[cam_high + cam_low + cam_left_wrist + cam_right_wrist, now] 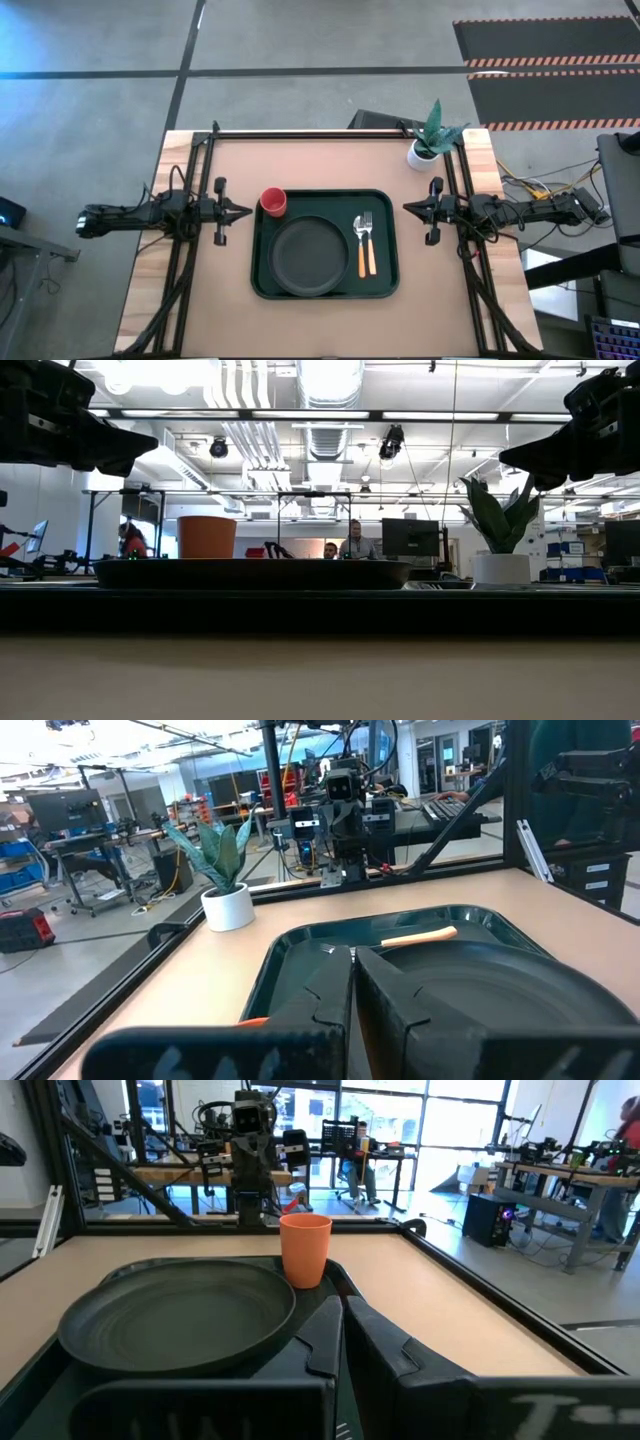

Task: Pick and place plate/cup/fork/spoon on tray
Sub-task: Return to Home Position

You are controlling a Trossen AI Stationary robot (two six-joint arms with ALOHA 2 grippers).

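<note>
Left jaws: pressed together, holding nothing, raised above the bench (200,290) just off the tray's (258,272) left edge; left arm (150,213) stretches away from the tray.
Right jaws: likewise together and empty, raised just off the tray's right edge; right arm (520,210) stretches away.
On the tray: plate (311,256) at centre; cup (273,202) upright in the far-left corner; fork (361,258) and spoon (371,258) side by side along the right.
White plant pot (420,154) beyond the tray's far-right corner.
</note>
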